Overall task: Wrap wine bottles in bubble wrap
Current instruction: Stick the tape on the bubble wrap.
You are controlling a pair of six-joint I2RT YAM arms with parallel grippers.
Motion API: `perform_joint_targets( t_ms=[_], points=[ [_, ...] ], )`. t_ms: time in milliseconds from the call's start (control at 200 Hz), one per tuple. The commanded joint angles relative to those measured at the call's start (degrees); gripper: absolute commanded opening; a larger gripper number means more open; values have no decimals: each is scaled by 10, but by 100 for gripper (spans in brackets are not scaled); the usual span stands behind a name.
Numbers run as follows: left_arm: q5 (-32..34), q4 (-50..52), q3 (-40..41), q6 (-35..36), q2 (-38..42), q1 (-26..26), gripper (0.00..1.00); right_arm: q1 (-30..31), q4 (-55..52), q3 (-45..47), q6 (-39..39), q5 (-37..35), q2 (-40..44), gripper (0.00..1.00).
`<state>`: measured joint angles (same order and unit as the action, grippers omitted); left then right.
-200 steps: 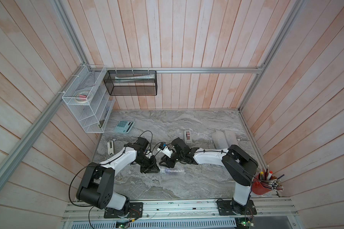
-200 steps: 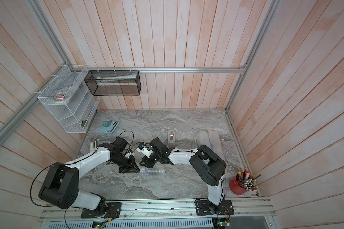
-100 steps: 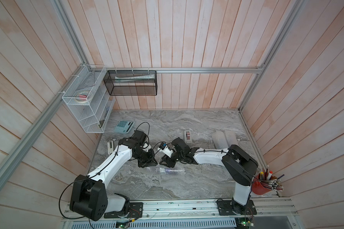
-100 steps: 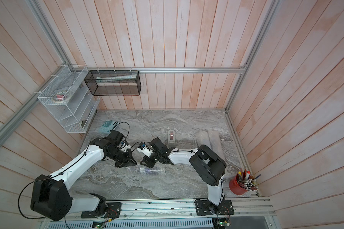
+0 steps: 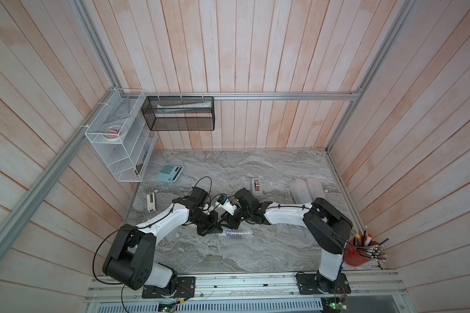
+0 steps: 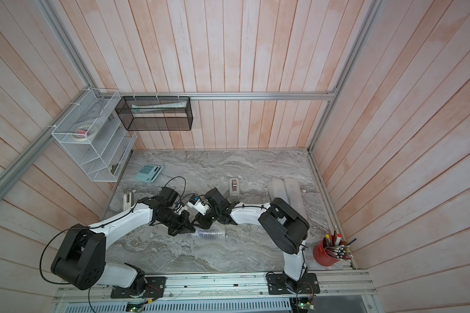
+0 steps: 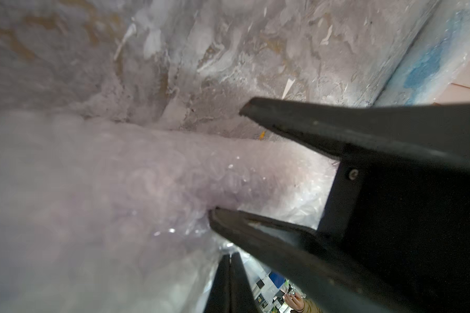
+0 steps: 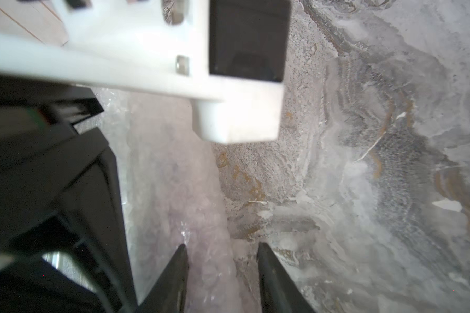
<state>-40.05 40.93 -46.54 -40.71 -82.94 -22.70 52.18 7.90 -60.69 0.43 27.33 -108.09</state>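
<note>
Progress judged late: about 2 of 3 done. Back right on table point(image 5: 269, 252), 2 wrapped tubes point(image 5: 300, 189) lying side by side, well apart from both grippers, looking finished. Blue tint through 1 tube point(image 7: 425, 63) in left wrist view, so likely filled; contents of the other unreadable. Mid-table, in both top views, third piece of wrap point(image 5: 238, 233) lying flat, already rolled round a bottle point(image 7: 174, 187), purple tint showing through the bubbles; cap and label not visible. No bare bottle anywhere in either top view. Left gripper point(image 7: 228, 162) closed on wrap near 1 end, both fingertips together at the plastic's edge. Right gripper point(image 8: 223, 252) just beside it, jaws part-way apart, 1 finger over wrap, 1 over bare table, nothing plainly pinched. Cannot tell how many turns on, nor whether loose edge tucked under or free. Left to do, as a guess: finish or tighten this last roll, secure the edge, set it with the 2 tubes. Tape dispenser point(image 5: 256, 186) upright near right arm, apart from it, not in use. No tape visible on any wrap at this size, so sealing possibly outstanding for all 3.
</note>
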Motion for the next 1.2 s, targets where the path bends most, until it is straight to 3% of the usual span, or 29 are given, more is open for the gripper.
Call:
perform_joint_targets(
  t_ms=[0,620,980,1195],
  points=[
    [14,6,11,11,2,-3,4,6,-45,14,2,-2,-2,43],
    [128,19,20,61,-38,7,0,2,-55,20,10,-7,41,46],
    [143,21,26,90,-7,19,1,13,-84,1,-47,-32,100,66],
    [149,33,9,99,13,27,7,32,-79,-8,-63,-53,82,77]
  ],
)
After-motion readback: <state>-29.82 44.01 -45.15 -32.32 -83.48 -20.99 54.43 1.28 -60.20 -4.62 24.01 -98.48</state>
